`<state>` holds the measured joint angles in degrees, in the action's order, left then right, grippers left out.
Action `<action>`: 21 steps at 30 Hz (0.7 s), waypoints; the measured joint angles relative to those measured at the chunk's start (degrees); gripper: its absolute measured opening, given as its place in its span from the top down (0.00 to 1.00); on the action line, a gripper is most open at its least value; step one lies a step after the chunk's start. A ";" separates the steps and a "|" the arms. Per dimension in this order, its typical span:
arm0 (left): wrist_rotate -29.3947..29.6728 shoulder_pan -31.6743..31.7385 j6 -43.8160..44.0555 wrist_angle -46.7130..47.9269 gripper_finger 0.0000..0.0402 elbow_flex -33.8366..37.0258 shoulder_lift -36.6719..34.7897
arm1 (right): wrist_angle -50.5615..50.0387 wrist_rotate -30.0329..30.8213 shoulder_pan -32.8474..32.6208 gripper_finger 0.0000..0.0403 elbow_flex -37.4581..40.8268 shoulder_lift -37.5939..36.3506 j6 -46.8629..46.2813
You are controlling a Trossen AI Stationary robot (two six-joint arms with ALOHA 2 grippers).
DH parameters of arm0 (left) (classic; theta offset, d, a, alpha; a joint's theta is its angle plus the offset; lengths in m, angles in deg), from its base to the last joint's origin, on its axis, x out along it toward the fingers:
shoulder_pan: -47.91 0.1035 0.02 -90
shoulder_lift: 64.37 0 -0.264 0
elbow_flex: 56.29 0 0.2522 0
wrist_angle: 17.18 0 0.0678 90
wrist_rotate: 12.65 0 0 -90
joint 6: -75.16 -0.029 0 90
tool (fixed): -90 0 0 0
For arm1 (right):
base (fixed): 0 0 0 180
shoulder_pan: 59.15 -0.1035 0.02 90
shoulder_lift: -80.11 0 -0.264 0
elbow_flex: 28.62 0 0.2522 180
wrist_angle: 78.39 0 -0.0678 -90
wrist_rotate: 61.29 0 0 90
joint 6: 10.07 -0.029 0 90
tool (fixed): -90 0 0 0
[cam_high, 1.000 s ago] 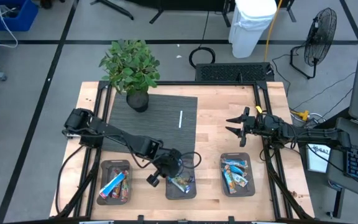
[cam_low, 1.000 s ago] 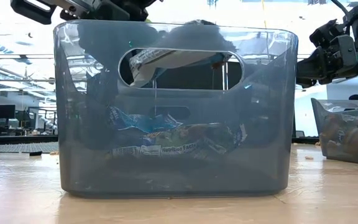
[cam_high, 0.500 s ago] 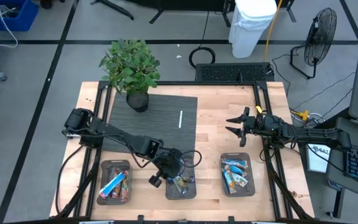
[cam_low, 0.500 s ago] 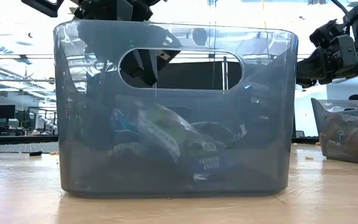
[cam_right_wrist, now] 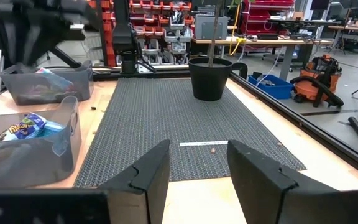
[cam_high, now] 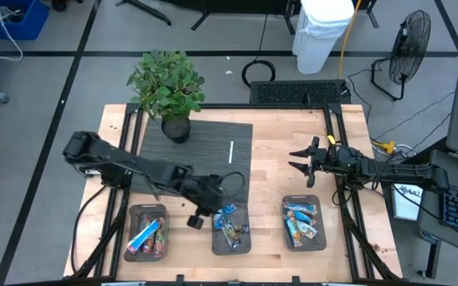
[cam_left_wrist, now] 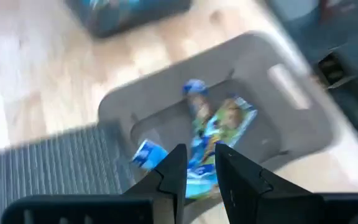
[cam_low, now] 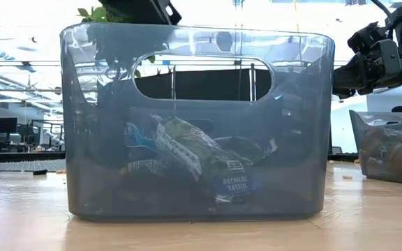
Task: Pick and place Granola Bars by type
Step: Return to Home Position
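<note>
High view: the left pincer (cam_high: 215,205) hangs by the far rim of the middle translucent grey plastic bin (cam_high: 216,242), where blue-and-white foil-wrapped granola bars (cam_high: 230,231) lie. No bar shows loose on the pale wooden worktop (cam_high: 277,183), so sorting looks finished and homing seems in hand. The right pincer (cam_high: 301,162) waits partly open, well away.

Low view: the bars lie heaped on the bin floor.

Left wrist view: the left fingers stand slightly parted, grasping nothing. Pulling back over the dark ribbed mat (cam_left_wrist: 42,168) calls for clearing the bin wall.

Right wrist view: a black plant pot (cam_right_wrist: 210,78) stands across the mat.
</note>
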<state>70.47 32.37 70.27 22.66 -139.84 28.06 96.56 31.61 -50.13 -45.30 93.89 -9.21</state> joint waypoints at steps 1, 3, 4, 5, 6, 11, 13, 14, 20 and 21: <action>-1.27 -0.03 -0.87 -1.56 0.78 1.37 -1.72 | 0.00 0.00 0.00 0.63 0.00 0.00 -0.02; -2.99 -0.13 -2.11 -6.03 0.78 5.90 -6.14 | 0.00 -0.02 0.00 0.63 0.00 0.00 0.00; -3.73 -0.13 -2.16 -8.37 0.78 9.00 -8.70 | 0.00 0.00 0.00 0.63 0.00 0.00 0.00; -3.74 0.04 -2.18 -11.27 0.78 12.27 -11.36 | 0.00 0.00 0.00 0.63 0.00 0.00 -0.02; -3.43 0.43 -2.13 -14.79 0.78 15.72 -14.13 | 0.00 -0.01 0.00 0.63 0.00 0.00 0.00; 2.31 3.64 1.89 -27.95 0.78 32.10 -29.95 | -0.16 0.00 0.00 0.63 0.00 0.05 0.00; 4.75 5.05 3.52 -31.62 0.78 37.48 -36.39 | -0.09 0.00 0.00 0.63 0.00 0.09 0.00; 5.59 5.72 4.11 -33.29 0.78 39.85 -39.37 | -0.09 0.00 0.00 0.63 0.00 0.13 -0.01; 5.95 8.47 6.87 -36.83 0.78 50.30 -55.08 | -0.02 -0.01 0.00 0.63 0.00 0.15 -0.02; 5.96 8.68 7.08 -36.79 0.78 51.48 -57.13 | -0.02 -0.02 0.00 0.63 0.00 0.17 0.00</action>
<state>76.43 41.05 77.35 -14.13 -88.36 -29.07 96.54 31.59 -50.13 -45.30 94.07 -9.21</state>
